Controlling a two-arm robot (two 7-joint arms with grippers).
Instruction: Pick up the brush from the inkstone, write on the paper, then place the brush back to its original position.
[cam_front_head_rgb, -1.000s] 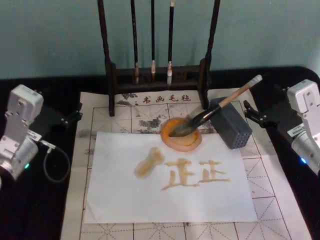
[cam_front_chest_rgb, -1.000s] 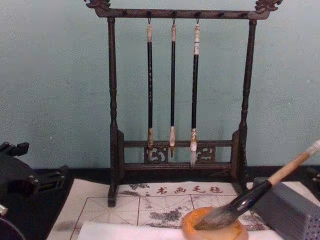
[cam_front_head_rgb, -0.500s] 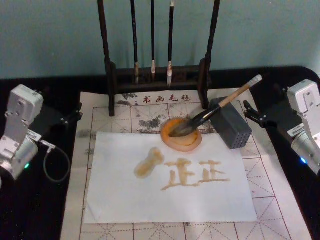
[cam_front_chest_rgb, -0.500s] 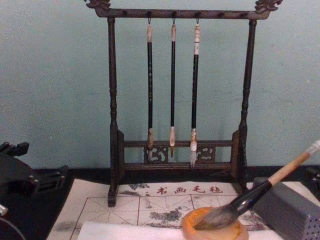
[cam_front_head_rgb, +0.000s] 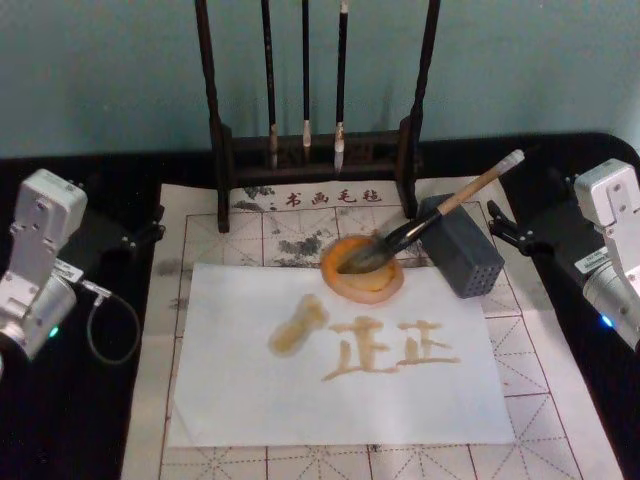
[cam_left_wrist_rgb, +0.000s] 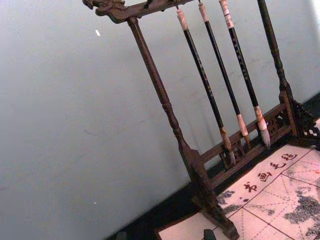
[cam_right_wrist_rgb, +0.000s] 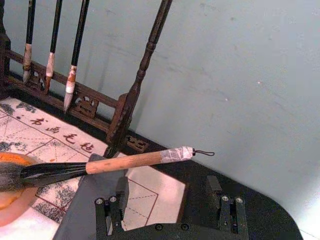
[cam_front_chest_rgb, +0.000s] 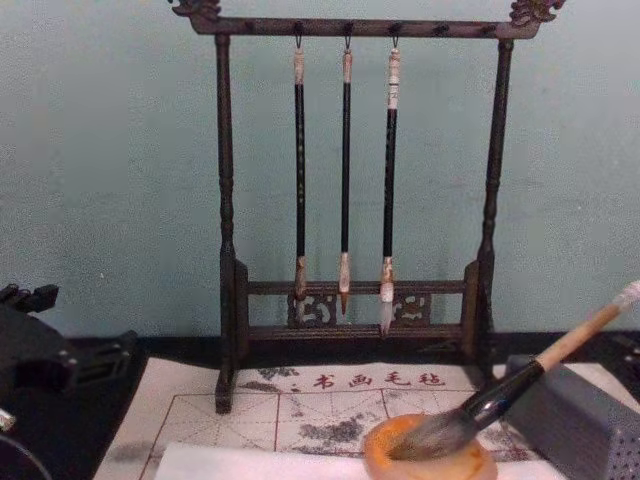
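Since the brush (cam_front_head_rgb: 440, 212) lies with its tuft in the ink dish (cam_front_head_rgb: 368, 291) and its handle propped on the grey box (cam_front_head_rgb: 462, 252), right of centre in the head view, any pick-up is best taken on the bare tan handle above the box. It should then lift along the handle's slant, so the wet tuft neither tips the dish nor drips on the paper (cam_front_head_rgb: 240, 390), which already carries amber characters. The right tool (cam_right_wrist_rgb: 166, 190) sits at the right edge over the black desk (cam_front_head_rgb: 60, 420), level and aimed at the handle, its jaws spread and empty. The left tool (cam_front_head_rgb: 140, 235) rests at the left edge; it is open and empty.
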